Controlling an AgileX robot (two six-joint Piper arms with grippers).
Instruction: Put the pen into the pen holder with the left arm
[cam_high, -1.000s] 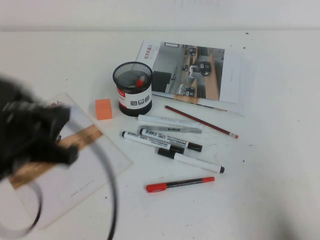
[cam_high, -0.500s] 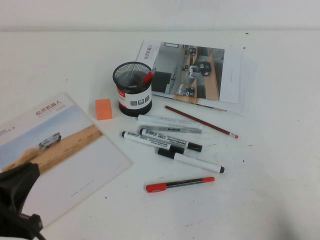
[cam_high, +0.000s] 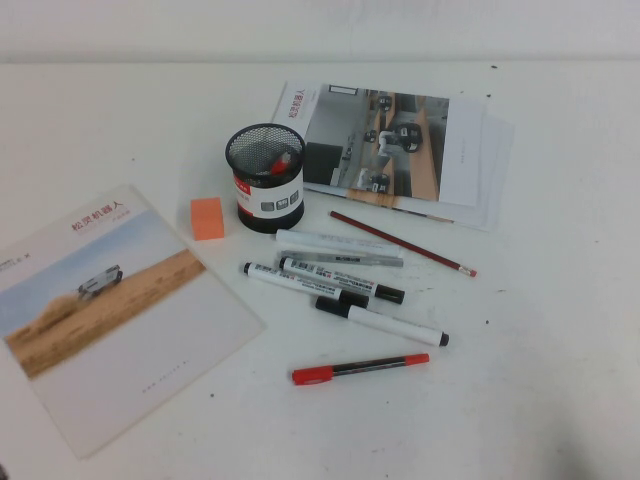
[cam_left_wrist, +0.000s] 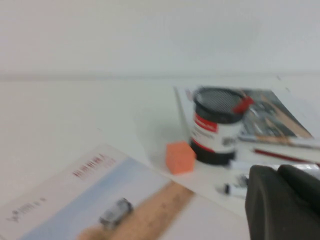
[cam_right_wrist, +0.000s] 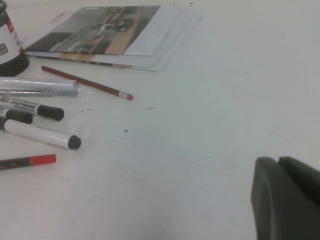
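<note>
Standing inside pen holder (cam_high: 266, 178), pen (cam_high: 281, 162), left gripper (cam_left_wrist: 282, 202) near brochure edge, right gripper (cam_right_wrist: 287, 197) over bare table

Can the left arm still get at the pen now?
Probably, though no need: the pen already stands in the pen holder, open-topped. The left gripper sits back near the booklet; the right gripper is parked aside.

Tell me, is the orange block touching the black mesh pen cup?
Apart. The high view shows bare table between the orange block and the pen holder; the pen is already inside. Both the left gripper and right gripper are away.
</note>
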